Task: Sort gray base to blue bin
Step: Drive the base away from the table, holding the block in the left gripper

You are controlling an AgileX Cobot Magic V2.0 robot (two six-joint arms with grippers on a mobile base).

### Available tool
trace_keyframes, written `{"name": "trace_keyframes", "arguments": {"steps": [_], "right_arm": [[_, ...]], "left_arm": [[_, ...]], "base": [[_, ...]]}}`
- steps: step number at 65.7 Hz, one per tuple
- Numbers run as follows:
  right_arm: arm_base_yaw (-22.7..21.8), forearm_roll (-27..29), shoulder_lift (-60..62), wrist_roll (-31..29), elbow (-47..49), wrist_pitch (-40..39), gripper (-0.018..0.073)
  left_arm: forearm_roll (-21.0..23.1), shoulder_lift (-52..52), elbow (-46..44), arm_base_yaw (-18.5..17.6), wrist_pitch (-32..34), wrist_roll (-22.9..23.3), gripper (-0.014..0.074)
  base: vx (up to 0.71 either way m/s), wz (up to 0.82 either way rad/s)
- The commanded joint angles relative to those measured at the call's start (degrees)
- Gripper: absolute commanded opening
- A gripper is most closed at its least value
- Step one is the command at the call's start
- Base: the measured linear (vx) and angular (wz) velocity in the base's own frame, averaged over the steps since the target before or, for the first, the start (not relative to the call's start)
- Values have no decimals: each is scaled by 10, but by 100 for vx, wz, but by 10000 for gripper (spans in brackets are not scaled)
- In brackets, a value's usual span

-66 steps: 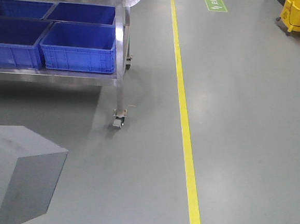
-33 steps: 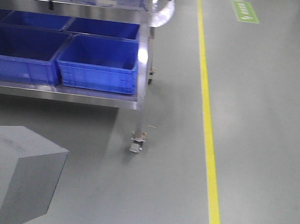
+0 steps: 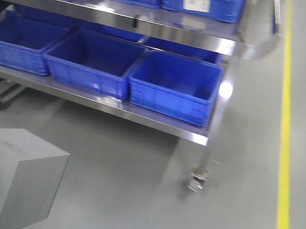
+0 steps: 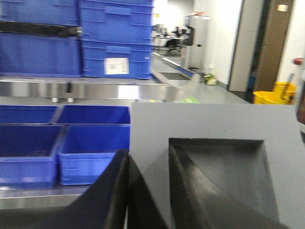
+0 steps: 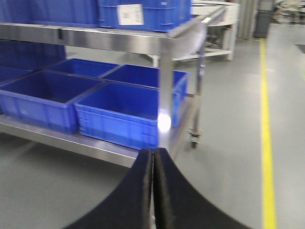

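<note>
The gray base (image 3: 21, 173) is a matte gray block filling the lower left of the front view. In the left wrist view its recessed face (image 4: 214, 129) points at the camera. My left gripper (image 4: 148, 157) is shut on the base's wall, one finger outside and one inside the recess. Several blue bins stand open on a steel cart's lower shelf; the nearest blue bin (image 3: 174, 84) (image 5: 128, 109) (image 4: 95, 152) sits at the shelf's right end. My right gripper (image 5: 153, 152) is shut on nothing, above the floor in front of the cart.
The steel cart (image 3: 216, 125) has a caster (image 3: 197, 180) at its near right leg and more blue totes (image 3: 201, 1) on its upper shelf. A yellow floor line (image 3: 287, 130) runs on the right. A yellow mop bucket (image 4: 274, 95) stands far off.
The front view has swung left: the cart and bins have slid right and grown larger, and the yellow line has shifted toward the right edge. The gray base keeps its place in the frame.
</note>
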State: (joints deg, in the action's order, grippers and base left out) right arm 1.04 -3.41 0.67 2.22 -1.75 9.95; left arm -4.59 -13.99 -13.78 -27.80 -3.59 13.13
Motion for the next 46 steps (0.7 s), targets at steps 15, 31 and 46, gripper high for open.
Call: {"name": "trace_keyframes", "arguments": {"steps": [15, 31, 46], "right_arm": [[-3, -4, 7, -3, -8, -43, -9], [-3, -4, 7, -3, -8, -43, -9], [-3, -4, 7, -3, -8, -43, -9]], "left_arm": [[3, -5, -17, -4, 63, 4, -6], [3, -5, -17, -4, 63, 4, -6], [3, -5, -17, -4, 63, 4, -6]], "base": [[32, 71], [30, 92], [26, 100]]}}
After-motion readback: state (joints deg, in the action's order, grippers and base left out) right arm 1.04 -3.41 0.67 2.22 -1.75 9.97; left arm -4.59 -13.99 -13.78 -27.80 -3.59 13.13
